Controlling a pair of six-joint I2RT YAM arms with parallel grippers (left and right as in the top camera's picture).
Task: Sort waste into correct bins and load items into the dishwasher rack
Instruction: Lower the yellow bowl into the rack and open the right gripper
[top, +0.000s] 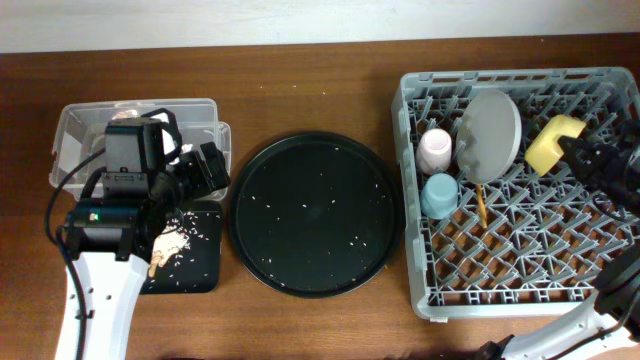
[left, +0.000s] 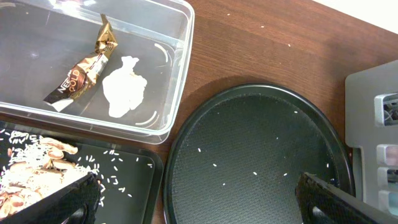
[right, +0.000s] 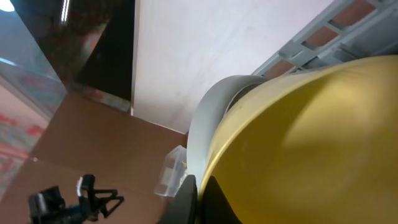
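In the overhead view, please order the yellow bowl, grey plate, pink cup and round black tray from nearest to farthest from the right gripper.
1. yellow bowl, held by the right gripper, in the rack, back right.
2. grey plate, left of the bowl.
3. pink cup, near the rack's left edge.
4. round black tray, outside the rack, to its left.

A clear box (top: 80, 135), rectangular black tray (top: 200, 262), round black tray (top: 315, 215) and dishwasher rack (top: 500, 255) are carried by the wooden counter (top: 300, 90).

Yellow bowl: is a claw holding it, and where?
Yes. The right claw grips the yellow bowl by its edge. The left claw is open, holding nothing.
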